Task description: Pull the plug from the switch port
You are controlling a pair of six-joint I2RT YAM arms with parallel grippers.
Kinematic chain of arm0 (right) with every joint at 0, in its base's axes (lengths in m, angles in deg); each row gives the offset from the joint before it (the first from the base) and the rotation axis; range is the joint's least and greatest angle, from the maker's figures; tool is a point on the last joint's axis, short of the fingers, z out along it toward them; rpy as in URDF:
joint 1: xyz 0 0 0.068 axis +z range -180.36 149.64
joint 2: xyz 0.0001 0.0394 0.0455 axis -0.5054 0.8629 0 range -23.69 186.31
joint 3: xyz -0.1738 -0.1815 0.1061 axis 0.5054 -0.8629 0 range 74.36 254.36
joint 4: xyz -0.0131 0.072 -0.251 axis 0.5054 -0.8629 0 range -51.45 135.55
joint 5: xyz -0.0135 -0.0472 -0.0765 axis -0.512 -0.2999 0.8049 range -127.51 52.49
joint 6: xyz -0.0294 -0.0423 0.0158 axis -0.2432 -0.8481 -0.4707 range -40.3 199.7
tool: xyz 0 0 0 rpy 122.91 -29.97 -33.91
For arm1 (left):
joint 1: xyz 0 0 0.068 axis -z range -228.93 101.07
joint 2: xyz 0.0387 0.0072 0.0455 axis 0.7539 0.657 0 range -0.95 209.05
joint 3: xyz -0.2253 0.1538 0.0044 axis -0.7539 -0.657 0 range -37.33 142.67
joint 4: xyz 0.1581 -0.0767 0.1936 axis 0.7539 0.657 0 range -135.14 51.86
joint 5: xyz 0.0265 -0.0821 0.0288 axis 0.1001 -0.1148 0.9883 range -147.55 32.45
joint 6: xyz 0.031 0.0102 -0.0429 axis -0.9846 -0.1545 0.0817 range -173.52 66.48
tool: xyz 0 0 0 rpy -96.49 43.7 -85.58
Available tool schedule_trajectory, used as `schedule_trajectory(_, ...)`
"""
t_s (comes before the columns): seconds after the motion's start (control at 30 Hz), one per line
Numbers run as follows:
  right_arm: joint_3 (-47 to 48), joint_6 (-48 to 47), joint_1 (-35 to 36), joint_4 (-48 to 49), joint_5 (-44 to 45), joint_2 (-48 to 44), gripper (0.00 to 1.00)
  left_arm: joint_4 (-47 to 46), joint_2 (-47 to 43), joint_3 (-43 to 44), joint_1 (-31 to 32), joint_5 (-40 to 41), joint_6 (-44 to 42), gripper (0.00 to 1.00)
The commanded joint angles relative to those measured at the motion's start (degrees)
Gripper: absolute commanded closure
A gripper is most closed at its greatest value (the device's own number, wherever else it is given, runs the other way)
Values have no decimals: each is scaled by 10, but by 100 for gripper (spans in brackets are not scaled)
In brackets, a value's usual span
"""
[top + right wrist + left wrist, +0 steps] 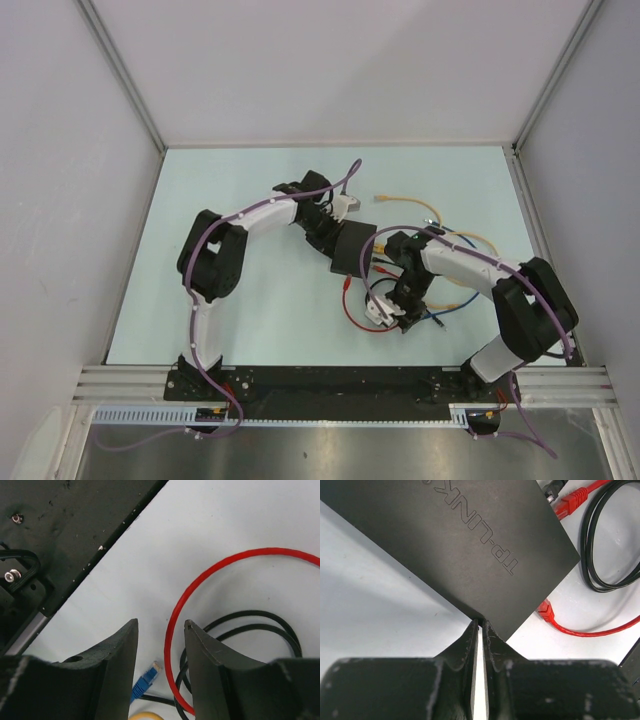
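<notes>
1. My left pincer (pixel 480 623) has its fingers all but together, with only a thin slit between them and nothing in it. The tips sit at the near corner of the switch (pixel 470 540). I cannot tell whether they press on it.
2. The switch, a flat black box marked TP-LINK, fills the left wrist view from 10 to 1 o'clock. In the top view it lies mid-table (pixel 250 300), between my two arms.
3. A far red plug (pixel 572 500) sits at 1 o'clock by the switch's edge. Whether it is seated I cannot tell.
4. My right pincer (pixel 161 622) is open, with its fingers apart on either side of a red cable.
5. A red cable (pixel 260 551) arcs from 6 to 2 o'clock. A black cable (pixel 250 613) loops at 4 o'clock, and a blue plug (pixel 146 677) lies at 6.
</notes>
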Motion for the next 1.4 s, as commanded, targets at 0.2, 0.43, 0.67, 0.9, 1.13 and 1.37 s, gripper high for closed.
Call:
schedule_trajectory(0.2,-8,80,31,91,21,35,86,25,-20,3,13,-6,-10,89)
schedule_trajectory(0.43,47,49,-67,114,-93,-117,100,34,-25,27,-16,-21,21,87)
schedule_trajectory(0.67,143,133,-110,169,-157,-194,100,57,-45,62,-45,-17,13,83)
schedule_trajectory(0.9,148,323,-135,326,-54,-193,100,74,-18,95,-96,-53,35,81)
schedule_trajectory(1.13,148,482,-225,463,116,-121,100,53,-11,103,-122,-56,44,80)
schedule_trajectory(1.37,148,641,-258,467,371,-55,100,49,1,112,-123,-68,45,79)
